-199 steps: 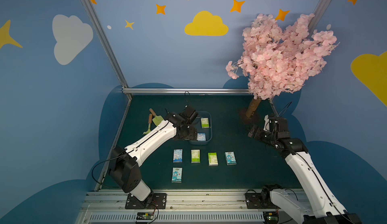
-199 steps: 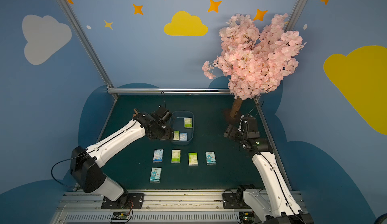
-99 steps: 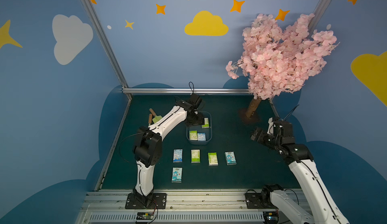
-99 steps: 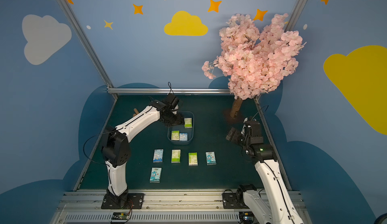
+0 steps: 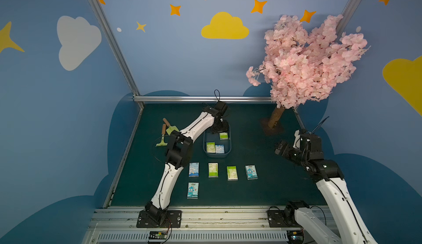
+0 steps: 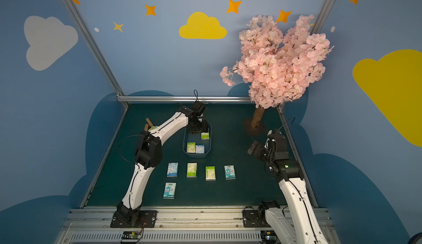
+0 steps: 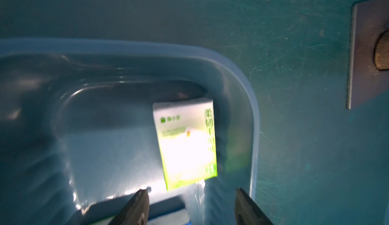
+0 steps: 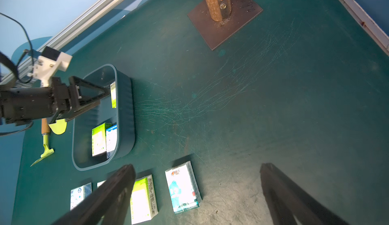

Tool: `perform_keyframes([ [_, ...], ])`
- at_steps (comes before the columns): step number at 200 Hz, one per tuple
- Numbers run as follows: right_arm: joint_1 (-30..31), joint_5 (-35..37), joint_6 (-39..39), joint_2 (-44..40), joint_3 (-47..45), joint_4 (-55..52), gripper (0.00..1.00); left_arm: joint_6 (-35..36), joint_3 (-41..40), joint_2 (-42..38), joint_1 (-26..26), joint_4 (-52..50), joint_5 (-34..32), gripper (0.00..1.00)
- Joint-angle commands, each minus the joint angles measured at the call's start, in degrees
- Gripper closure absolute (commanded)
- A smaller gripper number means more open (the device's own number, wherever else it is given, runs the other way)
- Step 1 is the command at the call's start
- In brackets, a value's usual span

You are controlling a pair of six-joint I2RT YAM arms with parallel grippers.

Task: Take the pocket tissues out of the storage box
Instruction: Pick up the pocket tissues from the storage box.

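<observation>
Your left gripper is down inside the storage box, at its 12 o'clock end in both top views. Its jaws are partly spread, with nothing pinched between them. Just ahead of its fingertips sits a green pack of the pocket tissues, tucked into the box's 1 o'clock corner, close against the wall. The gap between the jaws is a little wider than that pack, and neither finger touches it. Two more packs lie side by side at the box's 6 o'clock end, a second green pack and a blue pack touching it. Five packs are already out on the desk, toward 6 o'clock of the box: a row of four packs, blue at both ends and green in the middle, and a lone blue pack at 6 o'clock of the row's 9 o'clock end. Your right gripper hangs above the desk, well apart from the box at its 3 o'clock, with jaws spread wide, holding and touching nothing.
</observation>
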Motion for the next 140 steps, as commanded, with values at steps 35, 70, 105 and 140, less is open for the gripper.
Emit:
perform_keyframes([
  [35,-1.1,0.9,-0.5,-1.0,-0.3,-1.5,0.02,2.2,6.6,5.4,0.1,-4.4,-0.1,0.33],
  [70,-1.8,0.6,-0.9,-0.7,-0.5,-1.5,0.02,2.6,8.6,7.6,0.1,-4.7,0.4,0.33],
  [105,-2.3,0.1,-1.1,-0.3,-0.5,-1.5,0.02,3.5,10.7,9.6,0.0,-5.0,0.9,0.32],
  [140,-2.8,-0.2,-1.3,0.0,-0.6,-1.4,0.02,4.8,11.8,11.2,-0.1,-5.7,-2.0,0.32],
])
